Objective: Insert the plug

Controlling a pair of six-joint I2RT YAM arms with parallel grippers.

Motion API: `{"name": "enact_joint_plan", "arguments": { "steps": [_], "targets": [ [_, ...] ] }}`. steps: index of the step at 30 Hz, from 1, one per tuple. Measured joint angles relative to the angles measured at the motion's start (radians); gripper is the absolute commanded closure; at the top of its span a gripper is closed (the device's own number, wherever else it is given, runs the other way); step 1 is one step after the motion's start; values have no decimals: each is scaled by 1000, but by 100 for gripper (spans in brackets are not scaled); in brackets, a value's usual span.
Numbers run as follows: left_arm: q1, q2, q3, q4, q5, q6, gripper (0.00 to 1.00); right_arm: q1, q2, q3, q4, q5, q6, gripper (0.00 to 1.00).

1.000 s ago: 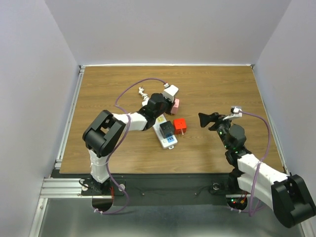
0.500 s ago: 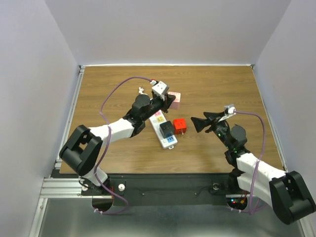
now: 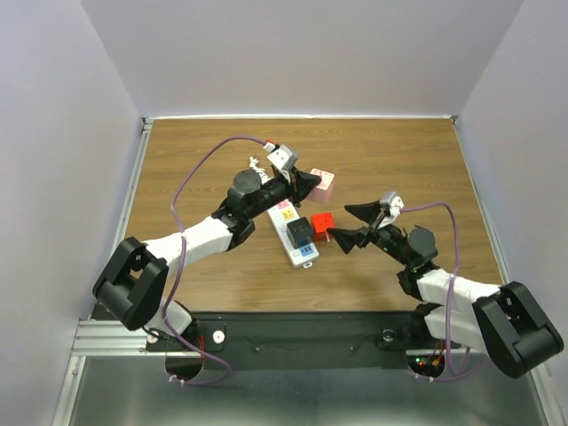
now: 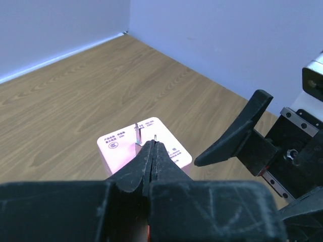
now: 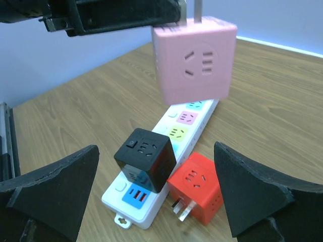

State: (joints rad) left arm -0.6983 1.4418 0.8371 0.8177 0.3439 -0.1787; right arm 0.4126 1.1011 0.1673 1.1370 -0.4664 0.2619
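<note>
My left gripper (image 3: pixel 310 182) is shut on a metal prong of the pink cube plug (image 3: pixel 324 184) and holds it in the air over the far end of the white power strip (image 3: pixel 286 214). In the left wrist view the shut fingertips (image 4: pixel 153 144) meet at the prongs on top of the pink cube (image 4: pixel 118 146). The right wrist view shows the pink cube (image 5: pixel 194 58) hanging above the strip (image 5: pixel 194 117). My right gripper (image 3: pixel 350 224) is open and empty. Its fingers (image 5: pixel 55 181) point at the red cube plug (image 5: pixel 196 194), which lies on the table beside the strip with its prongs facing me.
A black cube adapter (image 5: pixel 146 159) sits plugged into the strip near its blue USB end, next to the red cube (image 3: pixel 322 225). Several coloured sockets (image 5: pixel 182 118) on the strip are uncovered. A small white connector (image 3: pixel 256 163) lies behind the left arm. Purple cables loop over both arms.
My left gripper has risen with the pink cube, lifting it over the strip's far end. My right gripper has moved left, close to the red cube.
</note>
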Motion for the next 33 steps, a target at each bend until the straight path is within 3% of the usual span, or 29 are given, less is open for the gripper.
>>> {"name": "enact_joint_plan", "arguments": {
  "steps": [10, 23, 26, 30, 33],
  "targets": [
    [0, 0, -14, -6, 49, -30, 100, 48, 140, 89, 60, 79, -105, 0],
    [-3, 0, -56, 12, 93, -42, 100, 48, 318, 164, 130, 67, -101, 3],
    [-3, 0, -58, 16, 101, -42, 100, 48, 341, 167, 132, 59, -100, 7],
    [-4, 0, -59, 24, 115, -44, 100, 50, 364, 167, 135, 48, -89, 27],
    [-8, 0, -59, 31, 130, -45, 100, 54, 373, 167, 136, 38, -85, 29]
  ]
}}
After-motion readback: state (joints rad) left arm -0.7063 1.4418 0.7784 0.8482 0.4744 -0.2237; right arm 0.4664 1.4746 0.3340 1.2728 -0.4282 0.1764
